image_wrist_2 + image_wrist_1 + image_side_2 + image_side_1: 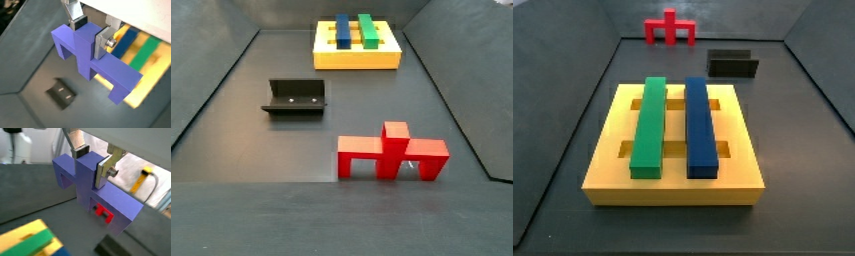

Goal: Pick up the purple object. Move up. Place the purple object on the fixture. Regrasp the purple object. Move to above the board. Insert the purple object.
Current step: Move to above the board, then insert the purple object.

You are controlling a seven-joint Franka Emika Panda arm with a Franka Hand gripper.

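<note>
In a wrist view we see the tool (92, 162) pinching the purple object (93, 190) by its central stem, silver fingers (104, 169) flat against opposite faces. The piece hangs clear of the floor; below it lie the red piece (103, 213) and a corner of the board (30, 240).

The next wrist view shows the same grip (91, 33) on the purple object (93, 60), with the fixture (65, 94) on the dark floor beneath and the board (137, 50) beyond.

In a side view neither the tool nor the purple object appears; we see only the board (673, 180) with its green bar (648, 125) and blue bar (700, 125), the fixture (734, 65) and the red piece (671, 30).

The remaining side view likewise shows board (357, 60), fixture (295, 97) and red piece (392, 155), all well apart.

We judge the purple object rigid, light and smooth-faced, so it may twist between the pads; the stem's flat sides look the best hold.
</note>
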